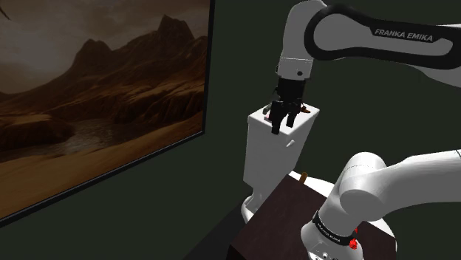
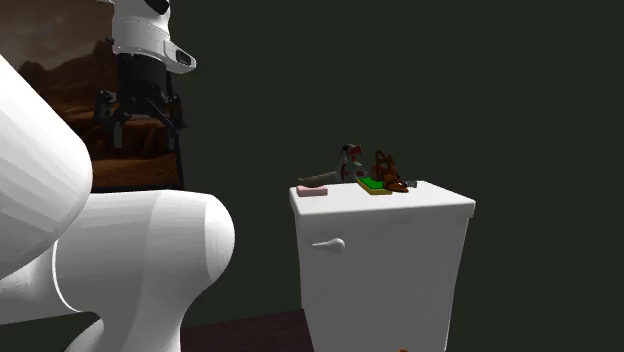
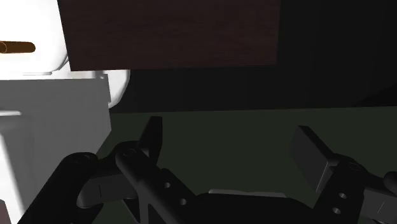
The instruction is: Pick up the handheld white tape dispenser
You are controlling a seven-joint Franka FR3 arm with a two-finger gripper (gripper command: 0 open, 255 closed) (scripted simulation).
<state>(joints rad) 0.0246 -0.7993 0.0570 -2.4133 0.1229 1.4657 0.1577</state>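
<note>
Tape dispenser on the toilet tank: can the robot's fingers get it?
Probably yes: the open fingers hang near the tank, and nothing covers the tape dispenser on its lid.

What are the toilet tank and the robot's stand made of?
Tank: plain, smooth white with soft shading. It may be ceramic, though the look leaves that open. Stand: dark brown and matte, with faint streaks like grain, so probably wood.
</note>
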